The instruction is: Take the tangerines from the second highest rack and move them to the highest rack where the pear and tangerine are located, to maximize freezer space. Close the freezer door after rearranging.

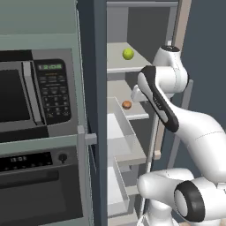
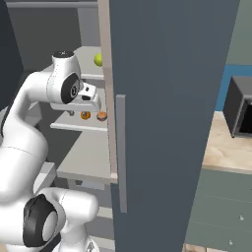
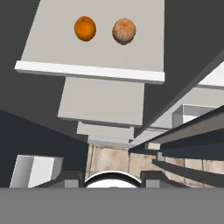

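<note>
Two tangerines (image 3: 85, 28) sitting untouched on the second highest rack (image 3: 92, 65); approaching for first pickup, needing descent onto one fruit; tool (image 2: 93, 101) state impossible to tell.

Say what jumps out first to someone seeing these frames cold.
The white arm reaching into the open freezer, its hand up at the second highest rack. On that rack two tangerines sit side by side, apart, one bright orange and one duller. One level higher, the yellow-green pear sits on the highest rack.
</note>
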{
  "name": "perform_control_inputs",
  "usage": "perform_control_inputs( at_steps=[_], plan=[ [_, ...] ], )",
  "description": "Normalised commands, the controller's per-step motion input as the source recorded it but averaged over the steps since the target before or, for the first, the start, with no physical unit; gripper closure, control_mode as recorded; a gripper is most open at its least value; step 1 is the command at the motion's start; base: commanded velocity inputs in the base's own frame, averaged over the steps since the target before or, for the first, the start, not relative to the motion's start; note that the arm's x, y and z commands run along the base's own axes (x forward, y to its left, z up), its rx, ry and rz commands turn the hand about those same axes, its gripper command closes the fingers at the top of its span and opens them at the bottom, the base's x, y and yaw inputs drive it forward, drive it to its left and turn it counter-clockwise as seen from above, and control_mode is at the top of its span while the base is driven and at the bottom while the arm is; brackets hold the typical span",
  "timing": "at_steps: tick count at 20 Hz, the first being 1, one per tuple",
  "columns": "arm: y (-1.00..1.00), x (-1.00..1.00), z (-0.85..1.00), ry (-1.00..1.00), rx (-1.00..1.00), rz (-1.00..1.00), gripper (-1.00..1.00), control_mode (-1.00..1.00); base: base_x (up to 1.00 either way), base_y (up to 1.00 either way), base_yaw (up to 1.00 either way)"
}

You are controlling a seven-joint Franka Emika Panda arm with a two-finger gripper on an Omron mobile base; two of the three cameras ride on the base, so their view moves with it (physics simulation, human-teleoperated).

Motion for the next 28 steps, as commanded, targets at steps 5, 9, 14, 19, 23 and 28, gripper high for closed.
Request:
perform_control_inputs(
  at_steps=[5,9,14,19,23,28],
  plan=[
    [0.0,0.0,0.0,0.0,0.0,0.0,-1.0,1.0,-0.19,0.17,0.04],
    [0.0,0.0,0.0,0.0,0.0,0.0,-1.0,1.0,-0.31,0.01,0.16],
    [0.0,0.0,0.0,0.0,0.0,0.0,-1.0,1.0,-0.35,-0.27,0.11],
    [0.0,0.0,0.0,0.0,0.0,0.0,-1.0,1.0,-0.16,-0.33,0.14],
    [0.0,0.0,0.0,0.0,0.0,0.0,-1.0,1.0,0.2,-0.31,0.2],
    [0.0,0.0,0.0,0.0,0.0,0.0,-1.0,1.0,0.48,-0.18,0.32]
  ],
)
